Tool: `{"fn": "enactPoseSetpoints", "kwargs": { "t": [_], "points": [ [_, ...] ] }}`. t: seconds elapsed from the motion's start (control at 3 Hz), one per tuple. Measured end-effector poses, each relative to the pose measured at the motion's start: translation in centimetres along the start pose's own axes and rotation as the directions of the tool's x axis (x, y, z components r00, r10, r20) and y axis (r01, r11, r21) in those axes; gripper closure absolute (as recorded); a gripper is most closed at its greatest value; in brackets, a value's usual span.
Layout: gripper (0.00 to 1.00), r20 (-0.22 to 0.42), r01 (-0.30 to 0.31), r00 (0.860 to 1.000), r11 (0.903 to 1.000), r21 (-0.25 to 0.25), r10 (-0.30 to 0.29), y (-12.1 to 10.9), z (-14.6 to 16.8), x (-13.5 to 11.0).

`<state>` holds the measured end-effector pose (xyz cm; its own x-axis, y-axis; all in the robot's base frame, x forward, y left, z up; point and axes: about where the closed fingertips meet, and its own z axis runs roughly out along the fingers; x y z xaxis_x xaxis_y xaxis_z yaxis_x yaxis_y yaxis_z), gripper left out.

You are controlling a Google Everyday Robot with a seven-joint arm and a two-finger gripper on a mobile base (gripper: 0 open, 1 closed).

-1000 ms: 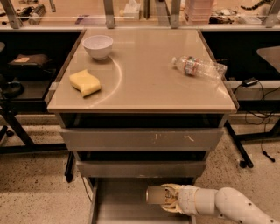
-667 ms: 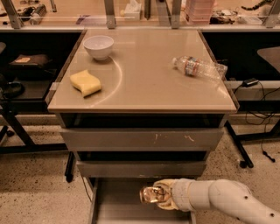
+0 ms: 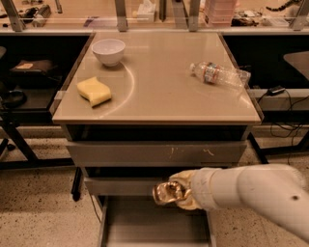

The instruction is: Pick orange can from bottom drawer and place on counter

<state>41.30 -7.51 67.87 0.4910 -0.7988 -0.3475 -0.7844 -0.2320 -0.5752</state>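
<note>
The orange can (image 3: 165,192), shiny orange-gold, is held in my gripper (image 3: 179,190) at the end of the white arm coming in from the lower right. It hangs above the open bottom drawer (image 3: 145,226), whose plain grey floor shows bare, and in front of the middle drawer front. The glossy beige counter (image 3: 159,91) lies above, well higher than the can.
On the counter sit a white bowl (image 3: 108,50), a yellow sponge (image 3: 94,91) and a clear plastic bottle (image 3: 218,74) lying on its side. A scratched grey drawer front (image 3: 157,153) is below the counter edge. A cluttered bench with metal posts (image 3: 145,12) runs behind.
My gripper has lifted the can up out of the bottom drawer and moved it left, and the arm now fills more of the lower right.
</note>
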Motion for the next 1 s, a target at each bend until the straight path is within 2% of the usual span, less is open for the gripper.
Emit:
{"fn": "enactPoseSetpoints", "kwargs": {
  "t": [0.33, 1.0],
  "points": [
    [1.0, 0.003, 0.019, 1.0, 0.9947, 0.101, -0.02, -4.4, -7.3, -1.3],
    [1.0, -0.007, 0.007, 1.0, 0.993, 0.118, -0.006, -4.6, -8.3, -0.7]
  ]
}}
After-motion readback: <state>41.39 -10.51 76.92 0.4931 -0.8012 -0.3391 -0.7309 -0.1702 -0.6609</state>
